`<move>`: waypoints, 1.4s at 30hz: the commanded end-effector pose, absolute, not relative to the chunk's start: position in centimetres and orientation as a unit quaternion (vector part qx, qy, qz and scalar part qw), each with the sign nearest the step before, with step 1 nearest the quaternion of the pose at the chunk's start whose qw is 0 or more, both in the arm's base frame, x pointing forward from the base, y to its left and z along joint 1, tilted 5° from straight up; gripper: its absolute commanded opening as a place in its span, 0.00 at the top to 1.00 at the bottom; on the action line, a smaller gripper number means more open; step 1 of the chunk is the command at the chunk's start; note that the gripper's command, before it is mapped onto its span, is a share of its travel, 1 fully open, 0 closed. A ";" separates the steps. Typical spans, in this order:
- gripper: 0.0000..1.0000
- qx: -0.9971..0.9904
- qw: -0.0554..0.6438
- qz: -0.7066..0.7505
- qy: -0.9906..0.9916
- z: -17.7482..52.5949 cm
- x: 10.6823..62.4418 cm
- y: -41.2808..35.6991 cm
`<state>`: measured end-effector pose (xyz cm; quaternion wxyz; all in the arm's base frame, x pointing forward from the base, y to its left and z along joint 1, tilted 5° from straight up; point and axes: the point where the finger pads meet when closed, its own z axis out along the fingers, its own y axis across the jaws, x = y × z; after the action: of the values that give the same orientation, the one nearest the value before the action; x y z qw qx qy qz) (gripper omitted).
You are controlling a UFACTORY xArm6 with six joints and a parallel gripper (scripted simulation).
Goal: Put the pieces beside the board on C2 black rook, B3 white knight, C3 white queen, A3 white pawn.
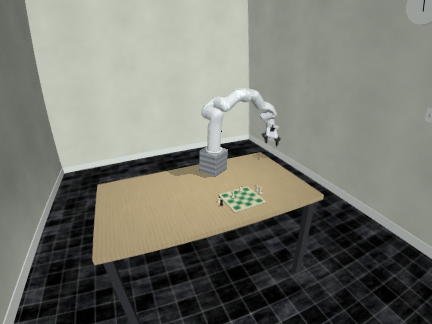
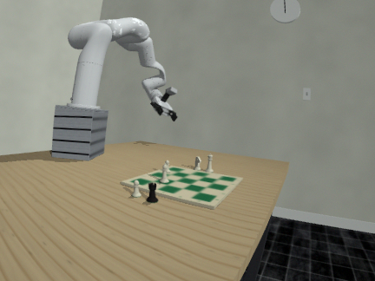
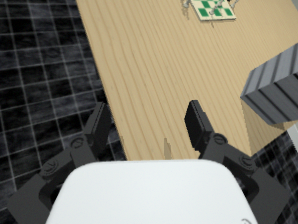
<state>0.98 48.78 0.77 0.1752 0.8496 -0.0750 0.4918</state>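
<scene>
The green and cream chessboard [image 2: 184,186] lies on the wooden table, toward its right side. The black rook [image 2: 152,192] and the white pawn [image 2: 136,189] stand on the table just off the board's near left edge. The white knight [image 2: 197,163] and the white queen [image 2: 210,163] stand beside the board's far edge. One tall white piece [image 2: 165,172] stands on the board near its left side. My gripper [image 2: 167,110] is open and empty, high in the air behind the board. In the wrist view my gripper [image 3: 147,110] hangs over the table's edge, and the board [image 3: 216,9] shows far off at the top.
The arm's grey ribbed pedestal [image 2: 79,132] stands at the table's back, left of the board; it also shows in the wrist view [image 3: 272,90]. The table's right edge [image 2: 269,204] drops to a dark tiled floor. A wall stands close behind the gripper.
</scene>
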 end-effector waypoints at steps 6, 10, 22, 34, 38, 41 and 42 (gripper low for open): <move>0.00 0.871 0.124 0.474 0.034 0.1 -11.2 47.4; 0.00 0.874 0.110 0.468 0.068 -0.1 -14.7 46.3; 0.00 0.872 0.055 0.437 0.213 -1.0 -28.2 38.8; 0.00 0.842 0.006 0.396 0.366 -1.7 -39.2 26.5; 0.00 0.830 -0.004 0.385 0.404 -1.8 -41.3 22.8; 0.00 0.816 -0.015 0.373 0.442 -2.0 -43.1 18.9; 0.00 0.799 -0.024 0.361 0.480 -2.1 -44.0 16.2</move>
<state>-41.64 21.10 -2.02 -0.0078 0.8212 0.4246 0.3811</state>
